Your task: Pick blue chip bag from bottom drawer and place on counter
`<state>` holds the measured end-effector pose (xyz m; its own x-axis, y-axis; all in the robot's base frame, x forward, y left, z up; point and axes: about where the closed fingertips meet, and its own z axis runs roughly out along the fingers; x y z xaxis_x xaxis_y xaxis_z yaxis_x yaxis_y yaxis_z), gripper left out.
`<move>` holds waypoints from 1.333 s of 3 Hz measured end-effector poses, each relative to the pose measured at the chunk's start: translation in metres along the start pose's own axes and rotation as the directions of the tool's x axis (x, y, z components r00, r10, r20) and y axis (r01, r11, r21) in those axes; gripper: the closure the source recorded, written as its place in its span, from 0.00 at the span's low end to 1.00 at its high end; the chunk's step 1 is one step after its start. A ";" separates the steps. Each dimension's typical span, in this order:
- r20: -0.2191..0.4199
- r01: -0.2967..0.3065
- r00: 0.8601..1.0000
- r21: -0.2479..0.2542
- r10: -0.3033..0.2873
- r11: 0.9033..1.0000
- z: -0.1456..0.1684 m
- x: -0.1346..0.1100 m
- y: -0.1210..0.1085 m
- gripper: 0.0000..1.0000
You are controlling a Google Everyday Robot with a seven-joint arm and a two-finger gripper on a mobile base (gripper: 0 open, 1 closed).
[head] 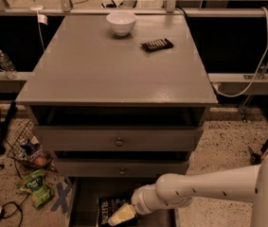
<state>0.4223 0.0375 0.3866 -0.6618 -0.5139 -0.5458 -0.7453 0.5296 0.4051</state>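
The blue chip bag [108, 207] lies in the open bottom drawer [76, 207] at the frame's bottom, dark with white lettering along its left edge. My gripper [120, 215] reaches in from the right on a white arm and sits directly over the bag's lower right part, covering it. The counter [110, 65] is the broad grey top of the cabinet above.
A white bowl [121, 22] and a small black ribbed bar [157, 44] sit at the back of the counter. Two upper drawers with round knobs [119, 142] are above the open drawer. A green snack bag [35, 186], a wire basket and cables lie on the floor at left.
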 end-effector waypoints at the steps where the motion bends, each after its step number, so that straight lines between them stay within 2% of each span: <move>1: 0.005 -0.012 1.000 0.049 0.012 0.999 0.015 0.013 -0.024 0.00; 2: 0.032 -0.036 0.999 0.088 0.033 0.995 0.032 0.029 -0.050 0.00; 3: 0.046 -0.046 0.998 0.111 0.041 0.993 0.055 0.039 -0.066 0.00; 4: 0.030 -0.052 0.998 0.148 0.048 0.988 0.085 0.048 -0.083 0.00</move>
<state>0.4595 0.0264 0.2642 -0.6940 -0.4673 -0.5478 -0.6898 0.6493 0.3201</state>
